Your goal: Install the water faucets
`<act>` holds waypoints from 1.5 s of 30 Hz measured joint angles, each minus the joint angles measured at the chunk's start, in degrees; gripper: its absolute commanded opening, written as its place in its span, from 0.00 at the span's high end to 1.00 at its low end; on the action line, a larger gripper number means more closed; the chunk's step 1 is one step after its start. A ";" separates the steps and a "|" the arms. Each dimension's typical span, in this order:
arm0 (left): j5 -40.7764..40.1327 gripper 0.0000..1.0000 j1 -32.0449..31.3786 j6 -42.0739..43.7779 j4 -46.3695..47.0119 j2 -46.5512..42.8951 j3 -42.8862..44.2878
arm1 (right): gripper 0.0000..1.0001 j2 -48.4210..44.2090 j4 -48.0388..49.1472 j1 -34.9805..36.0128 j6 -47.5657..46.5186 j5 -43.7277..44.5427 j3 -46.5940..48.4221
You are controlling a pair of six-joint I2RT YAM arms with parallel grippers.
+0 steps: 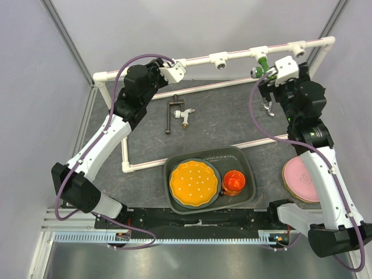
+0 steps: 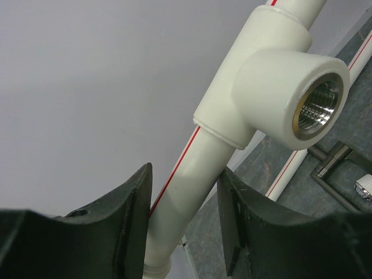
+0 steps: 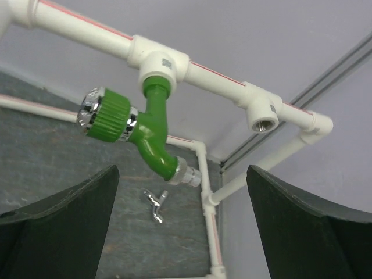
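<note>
The green faucet is seated in a white tee on the far rail of the PVC frame; in the right wrist view, the green faucet hangs from its tee. My right gripper is open just in front of it, touching nothing. My left gripper is shut on the far rail pipe, beside an empty threaded tee. The black-handled faucet lies on the mat inside the frame. The tiny silvery faucet lies below the green one.
Empty tees sit on the far rail. A dark tray holds an orange plate and an orange cup at the front. A pink plate lies at the right. Enclosure walls stand close behind the rail.
</note>
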 measured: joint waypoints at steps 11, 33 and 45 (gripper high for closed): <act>0.00 0.98 0.00 0.02 0.00 0.00 0.00 | 0.02 9.18 3.41 10.32 -27.65 15.47 0.07; -1.11 0.98 -0.50 0.68 0.44 -0.04 -0.31 | 1.00 17.59 26.58 11.98 -46.95 25.14 -6.38; -1.31 0.98 -0.63 0.74 0.22 -0.33 -0.37 | 1.00 16.87 19.87 12.04 -32.81 25.38 -3.93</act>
